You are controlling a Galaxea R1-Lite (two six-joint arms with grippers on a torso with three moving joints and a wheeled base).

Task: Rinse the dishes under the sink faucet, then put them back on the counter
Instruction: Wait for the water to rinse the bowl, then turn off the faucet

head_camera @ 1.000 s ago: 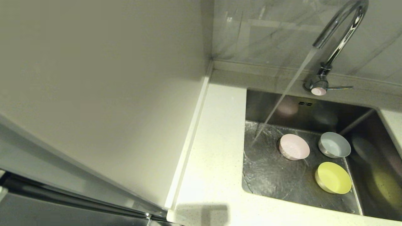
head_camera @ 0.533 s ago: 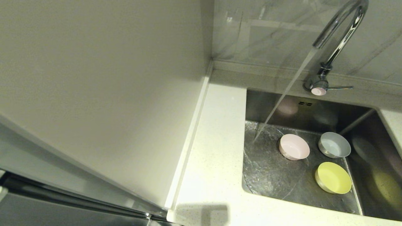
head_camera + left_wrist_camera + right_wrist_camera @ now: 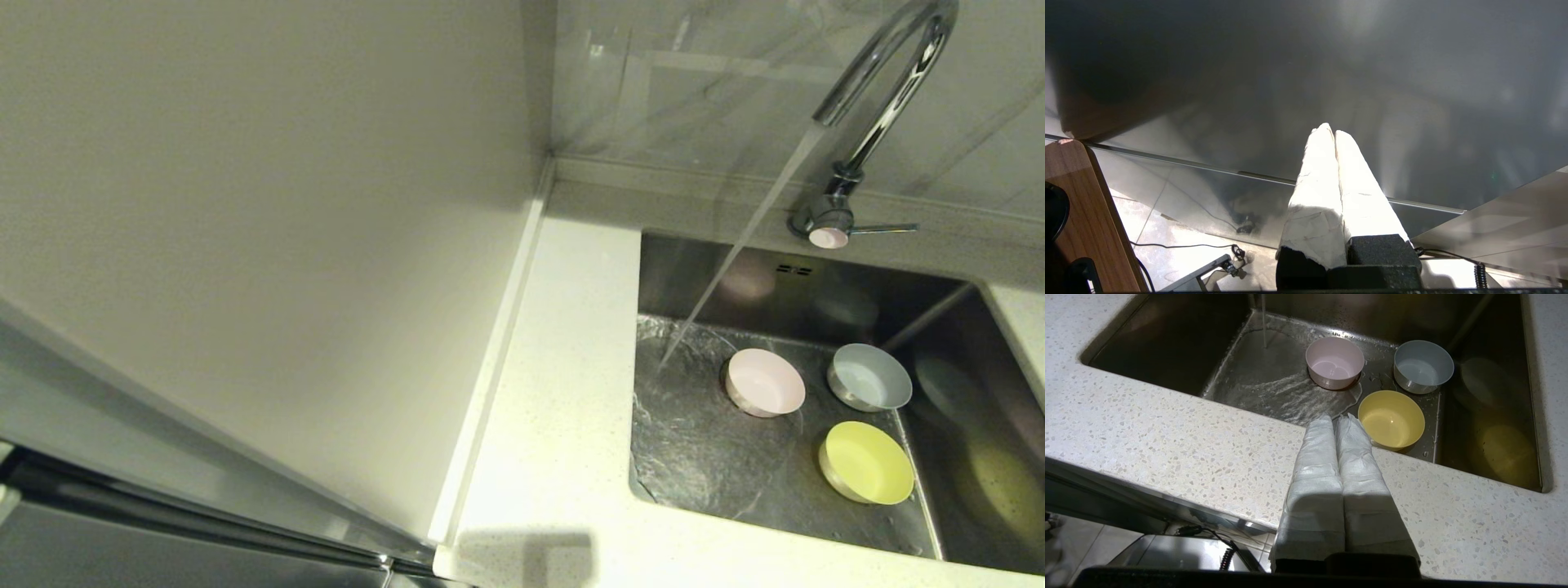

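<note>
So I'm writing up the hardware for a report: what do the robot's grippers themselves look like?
Both look alike. The left gripper has two long, tapering fingers wrapped in crinkled white material, mounted on black blocks. The right gripper has the same white, wrinkled wrapping on two tapered fingers, with a dark mount at their base. No markings show on either. The arms themselves are out of view.

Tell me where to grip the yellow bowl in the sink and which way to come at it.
Grip the yellow bowl by its thin rim, one finger inside, one outside, coming down from above. It sits upright and open on the sink floor near the front wall, so a sideways approach looks blocked. The right gripper, shut above the counter, is nearest.
</note>
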